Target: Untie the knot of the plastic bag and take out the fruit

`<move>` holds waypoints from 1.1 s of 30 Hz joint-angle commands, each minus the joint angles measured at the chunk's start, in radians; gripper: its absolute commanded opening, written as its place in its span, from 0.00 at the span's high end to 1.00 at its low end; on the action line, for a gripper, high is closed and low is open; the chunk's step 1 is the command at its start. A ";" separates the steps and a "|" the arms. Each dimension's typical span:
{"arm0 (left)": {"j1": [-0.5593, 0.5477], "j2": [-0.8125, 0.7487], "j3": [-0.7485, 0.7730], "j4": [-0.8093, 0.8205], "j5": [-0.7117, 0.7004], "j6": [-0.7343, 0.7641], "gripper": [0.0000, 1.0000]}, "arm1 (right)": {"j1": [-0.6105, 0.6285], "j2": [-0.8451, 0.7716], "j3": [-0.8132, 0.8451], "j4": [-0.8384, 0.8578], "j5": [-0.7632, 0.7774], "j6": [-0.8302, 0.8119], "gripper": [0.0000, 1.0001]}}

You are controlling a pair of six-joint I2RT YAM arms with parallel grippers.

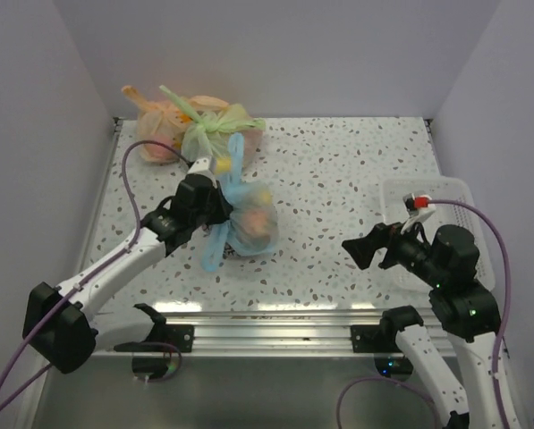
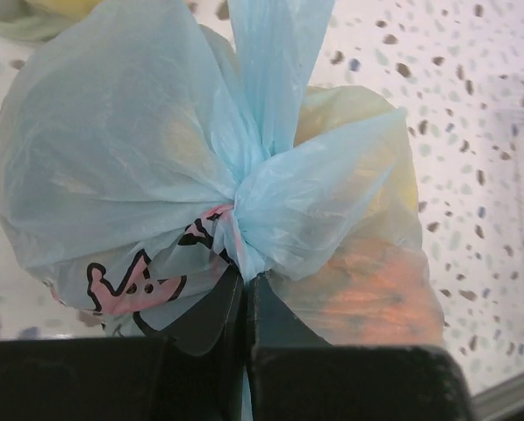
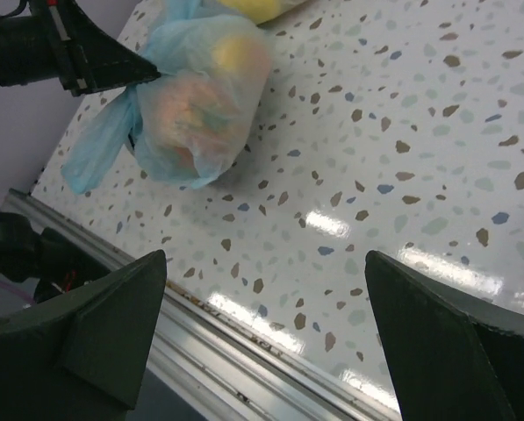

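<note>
Untying step. Left gripper (image 2: 246,282) pinched shut on knot (image 2: 244,224) of plastic bag (image 1: 253,223), frame centre. Right gripper (image 3: 266,263) wide open, lower right. Next, likely: tug knot loose, fruit (image 3: 196,101) inside.

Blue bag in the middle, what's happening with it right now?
The left gripper has its fingers pinched shut on the knot of the light blue plastic bag. The knot is not yet undone, and the fruit shows through from inside. The right gripper hangs open off to the right, touching nothing.
</note>
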 commanded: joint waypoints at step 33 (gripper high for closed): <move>-0.369 -0.146 -0.066 -0.103 -0.148 -0.155 0.16 | 0.728 0.598 -0.097 0.410 0.475 0.095 0.12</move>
